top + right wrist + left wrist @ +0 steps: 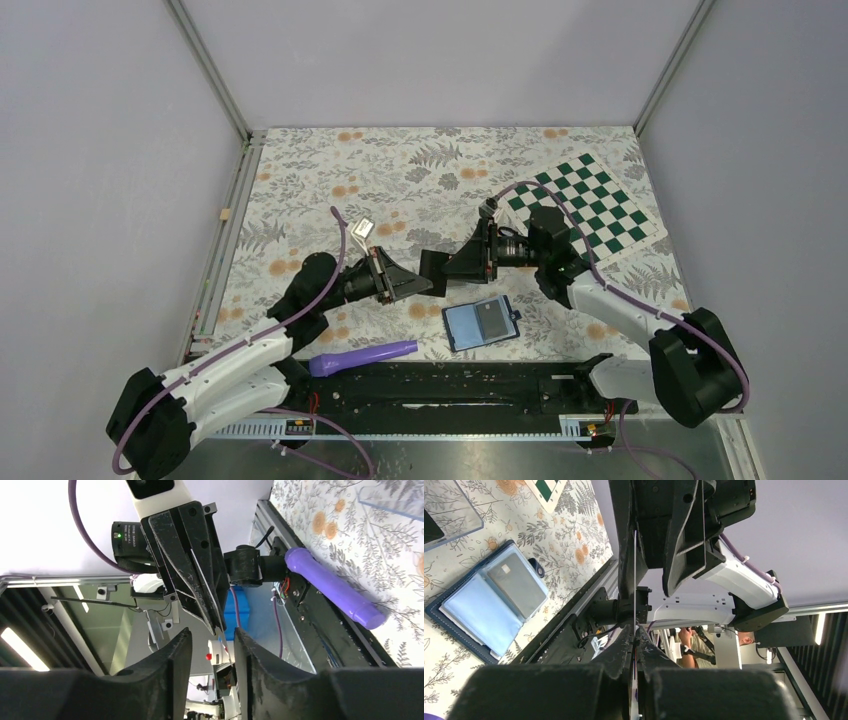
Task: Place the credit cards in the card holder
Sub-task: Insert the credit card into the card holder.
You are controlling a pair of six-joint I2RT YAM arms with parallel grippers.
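Centrally in the top view, above the table point(330, 160): left gripper point(425, 286) and right gripper point(447, 268) tip to tip. Left gripper point(635, 636) pressed fully together on a card point(635, 580), seen edge-on as a thin line in the left wrist view and standing out past the fingertips. Right gripper point(212, 641) partly open, its fingers point(175, 655) either side of the free end of the card point(206, 600), a gap showing between them; contact with the card not discernible. Just below the grippers, right of centre in the top view: wallet point(460, 327) lying open and flat, lighter blue inside facing up, with a second card point(493, 318) tucked in its right half. Lower left of centre: purple stick point(365, 357) beside the base rail. Upper right: chessboard point(590, 205) flat on the table.
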